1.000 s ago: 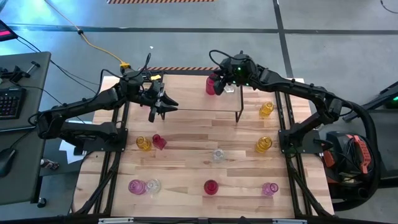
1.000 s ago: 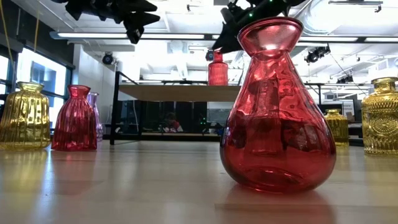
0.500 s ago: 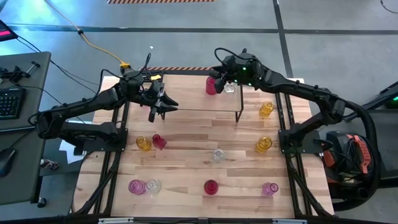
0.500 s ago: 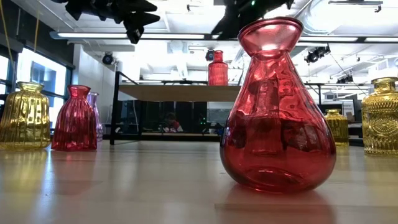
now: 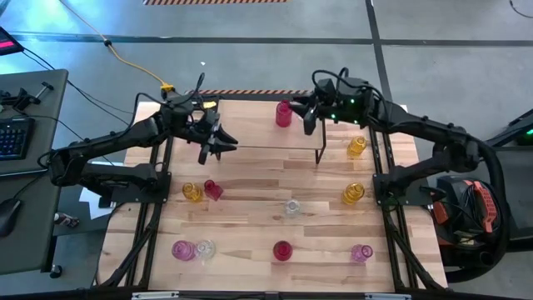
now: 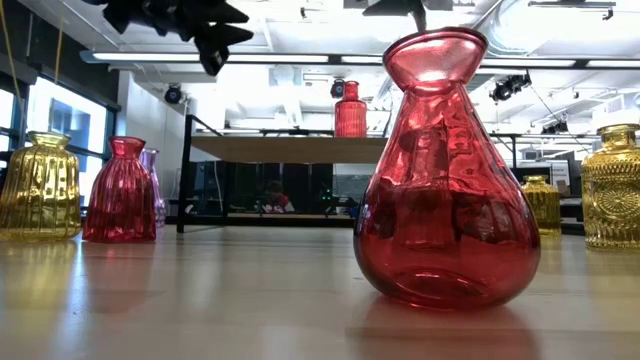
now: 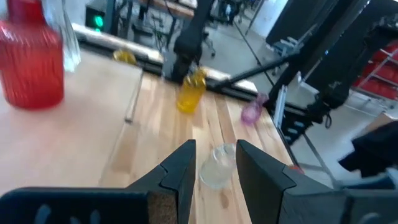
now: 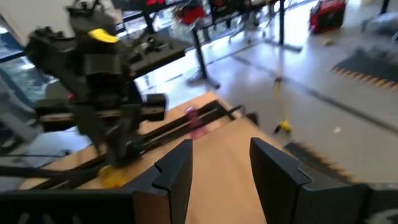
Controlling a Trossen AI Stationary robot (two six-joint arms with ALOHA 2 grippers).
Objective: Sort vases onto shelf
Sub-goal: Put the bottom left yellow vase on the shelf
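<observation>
My left gripper hovers empty, fingers parted, over the shelf's left end. 1 red vase stands on the shelf, with a clear one beside it; about 10 vases wait on the table. My right gripper, open and empty, has pulled rightward off the red vase.

Twelve vases in view: three pink-red, three amber, three purple-pink, three clear; one shelf.
</observation>
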